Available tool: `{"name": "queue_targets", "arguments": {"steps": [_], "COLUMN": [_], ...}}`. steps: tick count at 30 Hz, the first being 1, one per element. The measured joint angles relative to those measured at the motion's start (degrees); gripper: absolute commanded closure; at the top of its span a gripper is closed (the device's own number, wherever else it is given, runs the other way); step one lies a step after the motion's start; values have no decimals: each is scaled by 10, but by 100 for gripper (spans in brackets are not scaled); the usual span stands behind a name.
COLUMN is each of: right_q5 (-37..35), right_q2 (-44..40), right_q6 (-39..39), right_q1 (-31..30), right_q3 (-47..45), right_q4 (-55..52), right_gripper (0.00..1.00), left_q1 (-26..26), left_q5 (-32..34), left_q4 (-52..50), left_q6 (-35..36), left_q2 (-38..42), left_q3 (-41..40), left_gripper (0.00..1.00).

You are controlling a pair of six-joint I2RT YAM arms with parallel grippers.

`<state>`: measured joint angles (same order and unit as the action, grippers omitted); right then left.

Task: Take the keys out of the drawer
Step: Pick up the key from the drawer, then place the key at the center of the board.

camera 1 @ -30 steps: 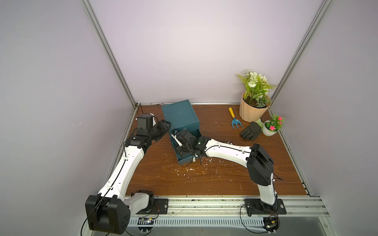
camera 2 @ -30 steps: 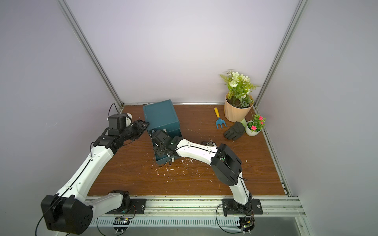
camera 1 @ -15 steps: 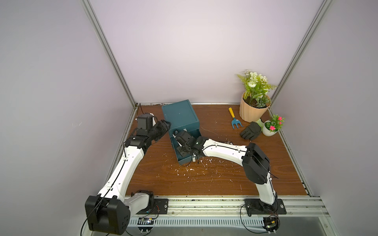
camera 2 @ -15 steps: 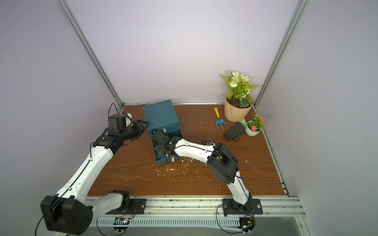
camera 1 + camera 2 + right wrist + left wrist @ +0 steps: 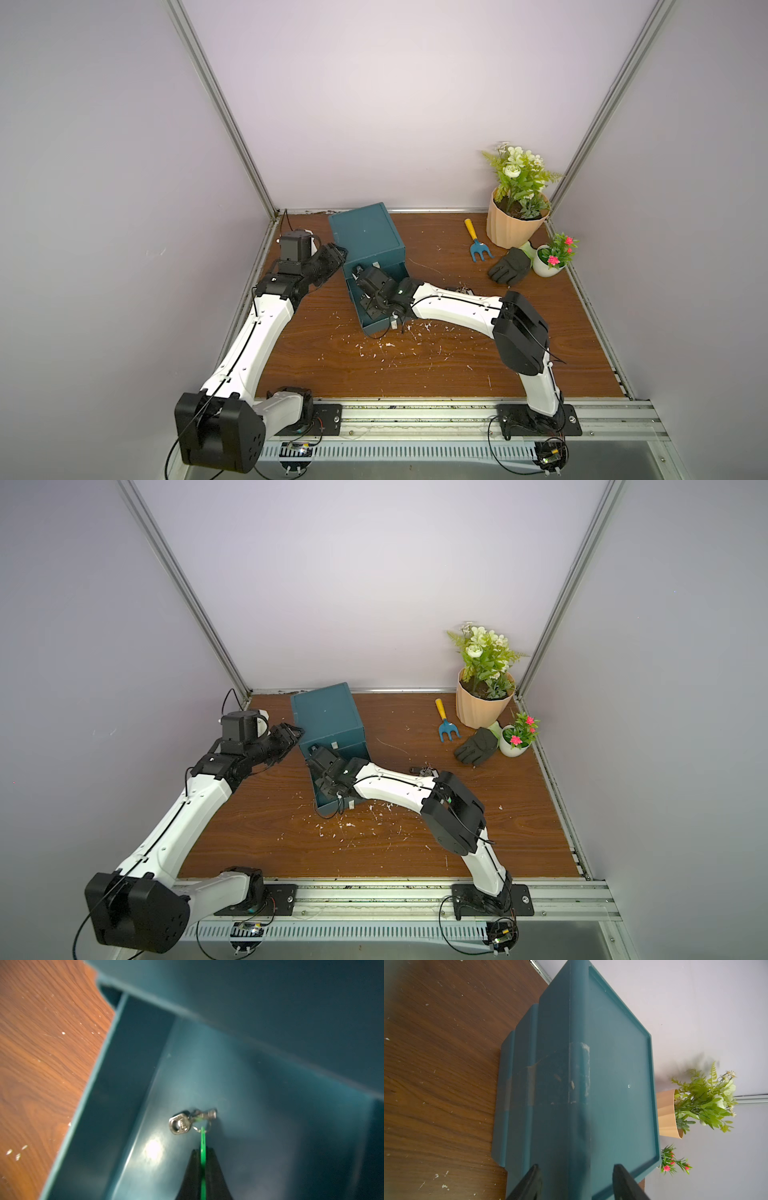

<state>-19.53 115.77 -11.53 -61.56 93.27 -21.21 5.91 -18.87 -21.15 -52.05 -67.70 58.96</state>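
Keys [image 5: 180, 1124] on a green tag [image 5: 202, 1140]: found inside the pulled-out drawer [image 5: 128, 1053], low over its teal floor. Could not tell whether resting on that floor or lifted just clear of it. Gripped by the right gripper [image 5: 202, 1150], closed tight, both black pads pinching the flat tag edge-on. Showed a silver key head and a small ring dangling off the tag's far end, beside the drawer's side wall. Seen in both top views as well, with the right gripper [image 5: 368, 301] reaching down into the drawer [image 5: 376, 326] from above and hiding most of what lay inside. Found the left gripper [image 5: 576, 1169] with jaws apart and holding nothing, one finger over the side face and one over the top face of the teal cabinet [image 5: 612, 1084], straddling its upper edge. Looked set against that near corner in a top view [image 5: 334, 253]. Noted the drawer at the cabinet's bottom, drawn out toward the arms' bases. Spotted a silvery bunch [image 5: 424, 769] with dark bits out on the wooden table [image 5: 415, 374], just behind the right forearm; too small to make out further. Saw white flecks [image 5: 386, 345] scattered before the drawer. Farther right, near the corner: garden fork [image 5: 477, 243], dark glove [image 5: 510, 266], peach pot [image 5: 513, 224] with a leafy plant, small white pot [image 5: 544, 270] with pink flowers.
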Motion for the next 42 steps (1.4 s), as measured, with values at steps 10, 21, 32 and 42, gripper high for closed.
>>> {"name": "queue_targets", "arguments": {"steps": [10,21,32,42], "right_q5": [21,17,110,202], "right_q2": [-159,-382,-563,-515], "right_q6": [36,18,-62,-121], "right_q1": [10,113,357,430], "right_q3": [-78,-191,-479,-609], "right_q4": [57,49,41,88], "right_gripper": [100,100,100,97], "left_q1": [0,85,280,358], "left_q5": [38,113,166,158], "left_q4": [-28,3,43,76], "left_q6": [37,151,314,381], "left_q2": [-14,-26,-95,-80], "left_q3": [69,164,197,146], "left_gripper": [43,42,42,42]}}
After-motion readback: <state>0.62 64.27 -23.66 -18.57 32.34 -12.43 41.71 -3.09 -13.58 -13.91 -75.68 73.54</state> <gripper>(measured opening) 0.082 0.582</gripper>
